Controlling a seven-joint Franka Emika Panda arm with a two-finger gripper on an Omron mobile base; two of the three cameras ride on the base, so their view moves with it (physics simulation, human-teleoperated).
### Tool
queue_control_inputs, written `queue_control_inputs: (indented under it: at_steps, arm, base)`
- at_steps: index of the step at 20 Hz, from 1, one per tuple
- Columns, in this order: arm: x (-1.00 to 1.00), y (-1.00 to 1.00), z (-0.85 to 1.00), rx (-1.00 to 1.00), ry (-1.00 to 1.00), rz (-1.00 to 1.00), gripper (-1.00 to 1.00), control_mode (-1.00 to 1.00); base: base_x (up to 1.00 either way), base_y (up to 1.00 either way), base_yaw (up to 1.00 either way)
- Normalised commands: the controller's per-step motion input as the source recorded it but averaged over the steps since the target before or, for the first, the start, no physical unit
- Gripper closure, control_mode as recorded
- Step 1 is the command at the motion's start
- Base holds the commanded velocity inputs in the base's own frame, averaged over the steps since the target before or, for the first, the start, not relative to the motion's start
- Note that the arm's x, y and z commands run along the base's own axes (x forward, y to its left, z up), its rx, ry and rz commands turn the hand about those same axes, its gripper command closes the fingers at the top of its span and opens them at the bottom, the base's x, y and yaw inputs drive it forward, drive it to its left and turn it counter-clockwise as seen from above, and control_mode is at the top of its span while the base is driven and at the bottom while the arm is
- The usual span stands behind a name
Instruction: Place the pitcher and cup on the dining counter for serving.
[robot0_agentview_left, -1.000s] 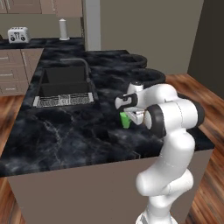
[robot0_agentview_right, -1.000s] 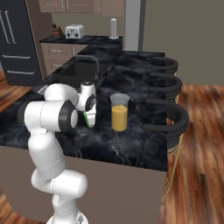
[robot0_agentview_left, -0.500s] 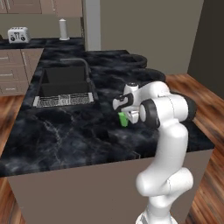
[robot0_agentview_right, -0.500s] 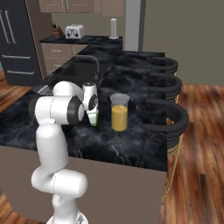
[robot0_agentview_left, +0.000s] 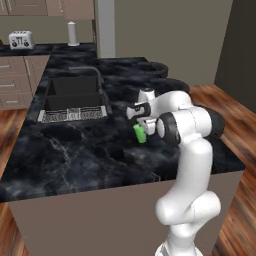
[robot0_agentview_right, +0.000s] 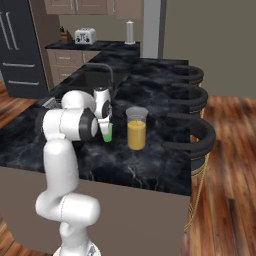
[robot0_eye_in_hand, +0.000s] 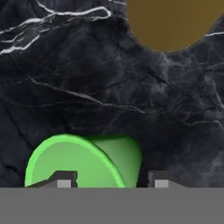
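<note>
The fingers (robot0_eye_in_hand: 64, 179) have spread off the cup (robot0_eye_in_hand: 83, 159) (now free).

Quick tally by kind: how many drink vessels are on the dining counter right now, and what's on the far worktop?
Pitcher: 1
Green cup: 1
Toaster: 1
White canister on the far worktop: 1
Total: 4

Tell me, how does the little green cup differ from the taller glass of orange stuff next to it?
The cup is opaque bright green; the pitcher is clear, showing orange liquid. The cup is short, the pitcher roughly twice as tall. The cup sits under the gripper; the pitcher stands apart, untouched. The pitcher stands upright on the dining counter; the cup is tilted.
</note>
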Motion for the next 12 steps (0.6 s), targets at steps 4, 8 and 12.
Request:
queue_control_inputs:
  at_steps: [4, 8, 12]
  arm:
    - [-0.67, 0.0, 0.78, 0.0, -0.04, -0.07, -1.0, -1.0]
    - [-1.0, 0.0, 0.78, 0.0, -0.15, -0.01, -1.0, -1.0]
    - [-1.0, 0.0, 0.43, 0.0, -0.31, 0.0, -1.0, -1.0]
  base:
    - [0.0, 0.0, 0.0]
    - [0.0, 0.0, 0.0]
    - [0.0, 0.0, 0.0]
